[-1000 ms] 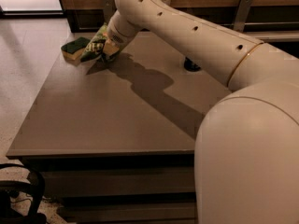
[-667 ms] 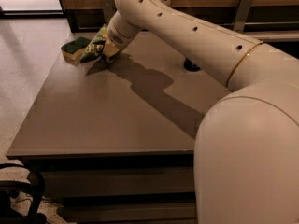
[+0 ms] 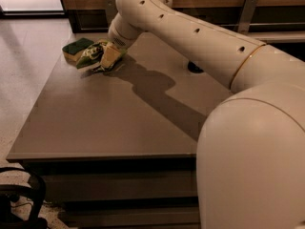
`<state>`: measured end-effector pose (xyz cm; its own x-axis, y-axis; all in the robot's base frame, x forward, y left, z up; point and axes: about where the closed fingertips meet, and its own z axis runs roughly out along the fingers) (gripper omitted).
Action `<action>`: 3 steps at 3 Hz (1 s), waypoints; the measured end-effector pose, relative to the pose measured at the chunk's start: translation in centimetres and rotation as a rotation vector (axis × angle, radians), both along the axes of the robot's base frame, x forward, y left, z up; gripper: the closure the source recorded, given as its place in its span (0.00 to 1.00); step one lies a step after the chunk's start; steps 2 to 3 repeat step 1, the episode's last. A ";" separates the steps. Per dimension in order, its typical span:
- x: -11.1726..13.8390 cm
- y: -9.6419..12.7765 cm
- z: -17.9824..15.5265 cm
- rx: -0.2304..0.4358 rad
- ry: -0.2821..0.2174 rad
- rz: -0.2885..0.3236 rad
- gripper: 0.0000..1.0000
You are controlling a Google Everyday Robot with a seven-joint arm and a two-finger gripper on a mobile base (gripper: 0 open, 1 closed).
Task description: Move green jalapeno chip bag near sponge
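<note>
The claw (image 3: 112, 55) is reaching down at the far left corner of the counter (image 3: 119, 123), right on the near end of the bag (image 3: 90, 56). I cannot tell if the claw is pinching the bag or letting it go, because the two are crowding together there.

The bag has slumped down. The claw and the sponge (image 3: 76, 48) are sitting in the same spots as a second ago. That is telling me the carrying part is likely over, and the arm (image 3: 190, 32) is pausing at the drop-off place.

The bag is lying crumpled on the counter, just beside the sponge. The two look like they are touching or nearly touching (the bag's far edge is hiding the gap, so I am not sure which). The sponge is resting flat with its dark green side up.

So the job is looking close to done. What is probably left is for the claw to be backing off without dragging the bag away.

No bowl, box or bin is showing on the counter, so nothing is sitting inside anything. The bag is hiding whatever it is holding.
</note>
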<state>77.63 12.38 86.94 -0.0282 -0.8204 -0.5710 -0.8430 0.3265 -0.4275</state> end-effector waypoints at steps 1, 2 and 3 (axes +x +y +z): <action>0.0 0.0 0.0 0.000 0.000 0.000 0.00; 0.0 0.0 0.0 0.000 0.000 0.000 0.00; 0.0 0.0 0.0 0.000 0.000 0.000 0.00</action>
